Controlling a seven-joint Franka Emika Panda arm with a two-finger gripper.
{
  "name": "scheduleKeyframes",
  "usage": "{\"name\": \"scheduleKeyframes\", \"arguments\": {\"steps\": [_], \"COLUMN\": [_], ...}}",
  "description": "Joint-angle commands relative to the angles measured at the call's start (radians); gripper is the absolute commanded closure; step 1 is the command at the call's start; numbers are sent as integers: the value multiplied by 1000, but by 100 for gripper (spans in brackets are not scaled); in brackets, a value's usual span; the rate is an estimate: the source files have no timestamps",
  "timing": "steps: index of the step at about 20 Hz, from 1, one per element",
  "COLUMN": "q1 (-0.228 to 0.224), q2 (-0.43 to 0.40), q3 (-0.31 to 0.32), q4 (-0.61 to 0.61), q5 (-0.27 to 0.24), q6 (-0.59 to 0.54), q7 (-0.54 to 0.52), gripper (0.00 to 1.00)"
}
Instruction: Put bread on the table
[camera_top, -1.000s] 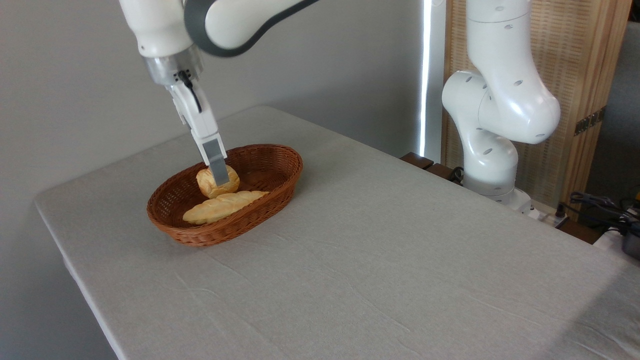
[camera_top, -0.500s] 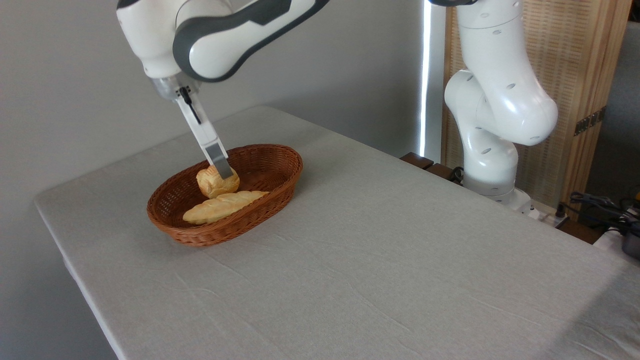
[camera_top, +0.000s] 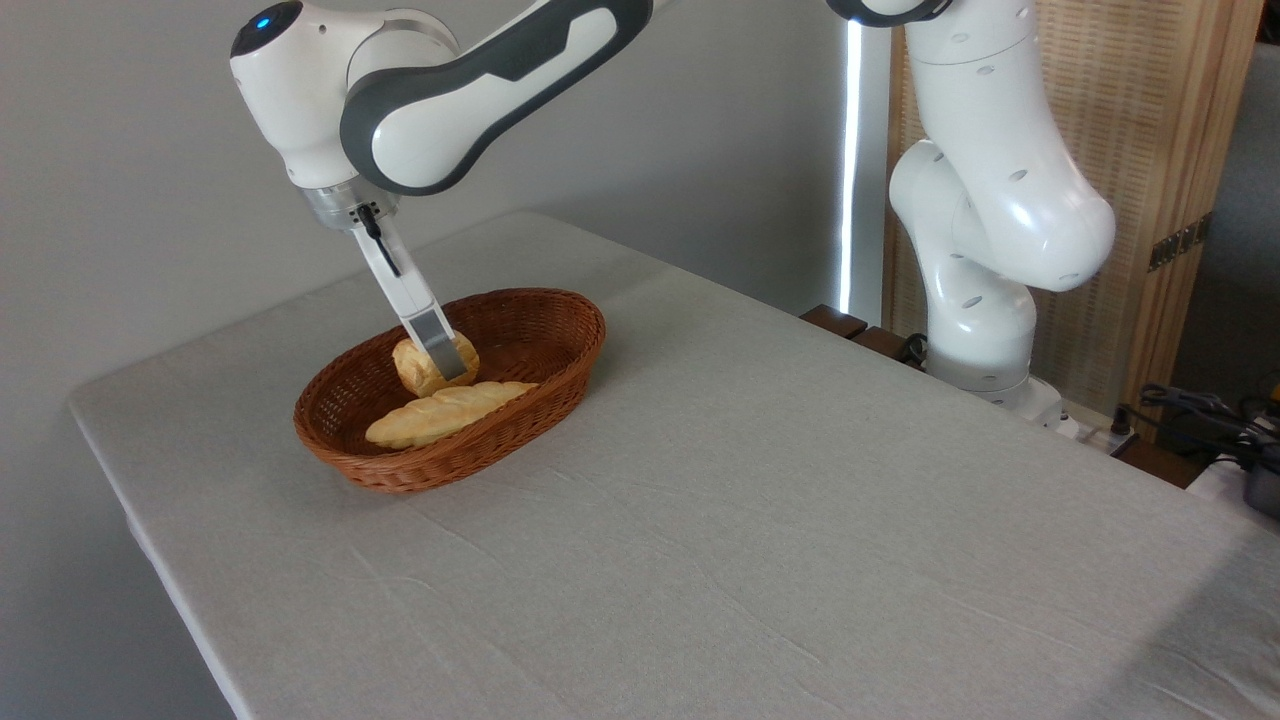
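Only one end effector finger shows, partly covering the bread

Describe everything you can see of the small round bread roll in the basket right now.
The bread roll is small, chunky and golden-yellow, with a ridged, crusty-looking surface. It sits inside the brown wicker basket, toward its back left, just behind the longer baguette-shaped loaf; whether the two touch is unclear. The tool reaches down at a slant onto it, one grey finger lying across its front right side. The other finger is hidden, so I cannot tell whether it is gripped. It has not reached the table.
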Motion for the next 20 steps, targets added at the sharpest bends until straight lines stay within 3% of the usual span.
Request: {"name": "scheduleKeyframes", "arguments": {"steps": [1, 6, 10, 14, 20], "q1": [-4, -2, 2, 2, 1], "q2": [3, -8, -83, -176, -181], "q3": [10, 33, 71, 186, 381], "q4": [1, 6, 14, 14, 1], "q5": [16, 18, 4, 4, 60], "q6": [13, 16, -7, -78, -87], "q7": [3, 3, -6, 3, 9], "gripper": [79, 79, 78, 73, 69]}}
